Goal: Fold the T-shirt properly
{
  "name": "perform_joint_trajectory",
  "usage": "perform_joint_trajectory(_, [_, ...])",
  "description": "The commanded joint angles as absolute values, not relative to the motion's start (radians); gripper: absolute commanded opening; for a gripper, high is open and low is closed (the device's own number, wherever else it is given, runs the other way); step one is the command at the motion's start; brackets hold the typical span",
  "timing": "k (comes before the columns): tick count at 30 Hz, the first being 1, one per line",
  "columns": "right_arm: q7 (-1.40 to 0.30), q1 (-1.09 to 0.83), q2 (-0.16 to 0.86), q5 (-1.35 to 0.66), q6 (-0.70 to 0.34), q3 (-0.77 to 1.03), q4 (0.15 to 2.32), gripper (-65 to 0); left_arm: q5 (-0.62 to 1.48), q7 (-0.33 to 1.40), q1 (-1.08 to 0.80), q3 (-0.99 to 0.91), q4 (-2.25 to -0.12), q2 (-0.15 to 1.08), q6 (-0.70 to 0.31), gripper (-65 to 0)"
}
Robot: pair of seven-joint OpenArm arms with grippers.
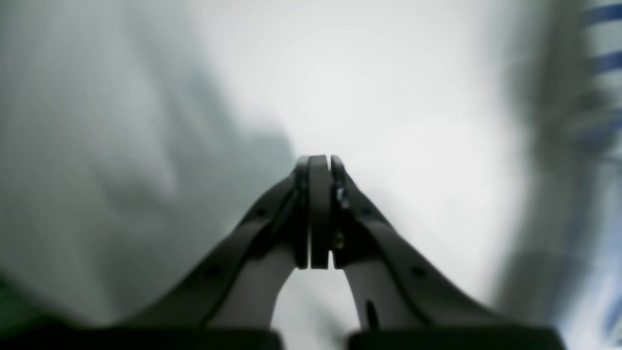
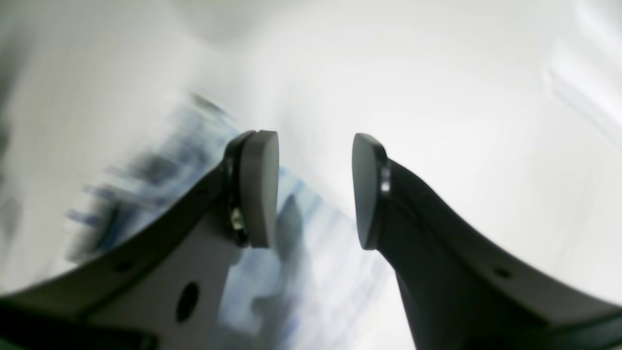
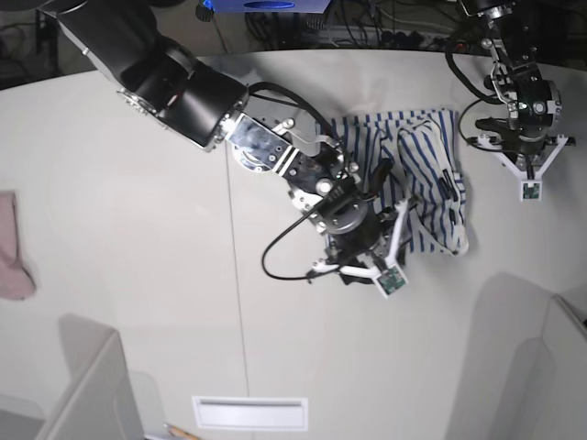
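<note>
— Two sets of jaws: how do they stand?
— On the right gripper [image 2: 316,192] they are parted with nothing between the pads; blurred blue-striped cloth of the T-shirt [image 2: 301,272] lies below and to their left. On the left gripper [image 1: 319,214] they are pressed together, empty.
— And the shirt beyond that?
— Partly folded on the white surface [image 3: 138,275], under the right gripper [image 3: 390,240], apart from the left gripper [image 3: 530,170]. A pink cloth [image 3: 13,247] lies far off.
</note>
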State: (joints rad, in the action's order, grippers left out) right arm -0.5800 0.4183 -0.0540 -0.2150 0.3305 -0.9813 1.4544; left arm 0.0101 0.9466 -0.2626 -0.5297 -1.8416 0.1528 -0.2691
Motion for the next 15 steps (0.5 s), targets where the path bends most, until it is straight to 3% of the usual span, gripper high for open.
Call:
perform_joint_trajectory(1, [-0.556, 0.42, -0.059, -0.213, 0.321, -0.966, 1.498, -42.0, -0.007, 0.937, -0.26, -0.533, -1.88, 0.156, -0.259, -65.0])
perform_joint_trajectory(9, [-0.553, 0.357, 0.012, -0.213, 0.292, -0.865, 1.506, -42.0, -0.005, 0.937, -0.26, -0.529, -1.886, 0.136, -0.266, -65.0])
perform_joint_trajectory(12, [-0.559, 0.351, 0.01, -0.211, 0.209, -0.84, 1.512, -42.3, -0.018, 0.938, -0.26, -0.545, -1.885, 0.136, -0.36, -65.0])
perform_joint_trajectory(15, [-0.561, 0.32, 0.018, -0.208, 0.213, -0.872, 1.557, -44.4, -0.021, 0.938, -0.265, -0.639, -1.885, 0.16, -0.395, -65.0])
